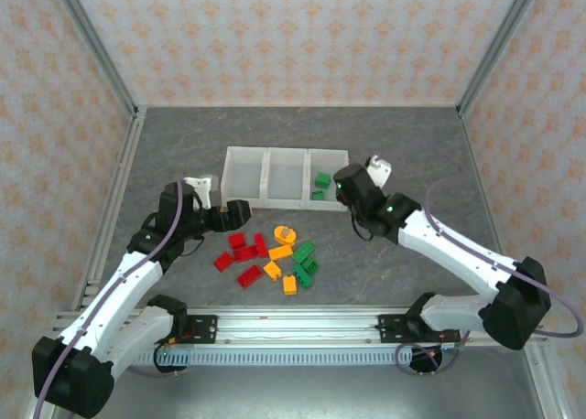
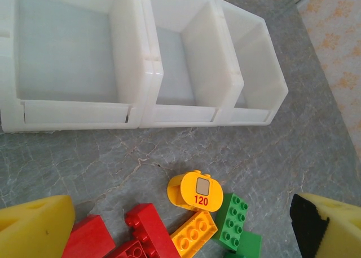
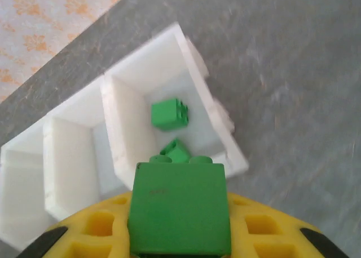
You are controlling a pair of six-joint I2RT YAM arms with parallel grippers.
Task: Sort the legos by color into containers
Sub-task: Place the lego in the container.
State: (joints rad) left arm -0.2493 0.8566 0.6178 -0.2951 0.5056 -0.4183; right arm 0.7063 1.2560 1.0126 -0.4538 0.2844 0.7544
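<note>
The containers (image 1: 265, 177) form one row of three joined white bins at the middle of the grey table (image 1: 412, 145), open side up. The right-hand bin (image 3: 146, 66) holds two green bricks (image 3: 169, 112), which lie apart from each other on its floor.

The right gripper (image 1: 346, 186) is at the near right corner of that bin. Its jaws pinch a third green brick (image 3: 179, 207). The right wrist view shows this brick clamped between the yellow pads (image 3: 118, 208), studs toward the bin. Whether it hangs over the bin's rim or just short of it cannot be settled from these angles.

The left gripper (image 1: 240, 210) is near the front left corner of the row, above the table. Its fingers (image 2: 34, 227) are spread wide and grip no brick.

The remaining legos (image 1: 270, 259) lie loose on the table in front of the containers, between the two arms. Red bricks (image 1: 243, 250) are to the left, orange-yellow ones (image 1: 279, 273) in the middle and green ones (image 1: 304, 259) to the right. The round orange piece (image 2: 194, 190), marked 120, lies nearest the bins, just beside a green brick and an orange one.
</note>
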